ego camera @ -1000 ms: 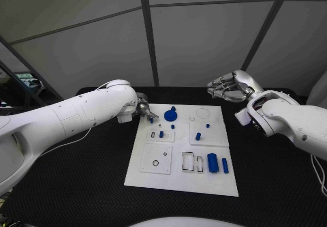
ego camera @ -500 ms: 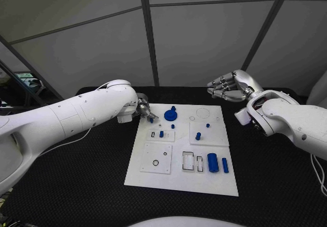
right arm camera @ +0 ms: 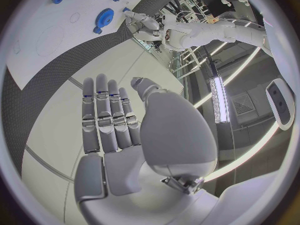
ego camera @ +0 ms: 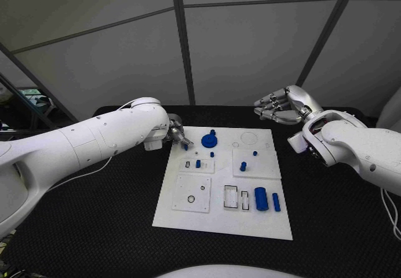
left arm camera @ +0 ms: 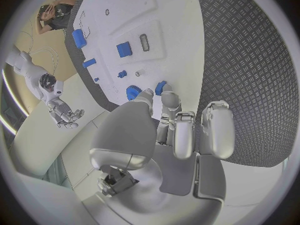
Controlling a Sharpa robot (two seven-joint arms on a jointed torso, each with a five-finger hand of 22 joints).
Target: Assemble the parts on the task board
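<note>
Two white arms reach over the black table (ego camera: 100, 231), whose cover has a fine woven texture. We can read no writing or brand on anything. Between them lies the flat white task board (ego camera: 219, 220), a smooth rectangular plate with raised square panels and thin outlines of slots and circles. The left hand (ego camera: 177, 135) rests at the board's far left corner and holds its silver fingertips open around a small blue part (left arm camera: 160, 87). Close by sits a round blue gear (ego camera: 209, 141). Near the front edge lie a thick blue cylinder (ego camera: 261, 198) and a slim blue bar (ego camera: 276, 202). The right hand (ego camera: 280, 106) hovers behind the board, fingers straight, close together, holding nothing.
</note>
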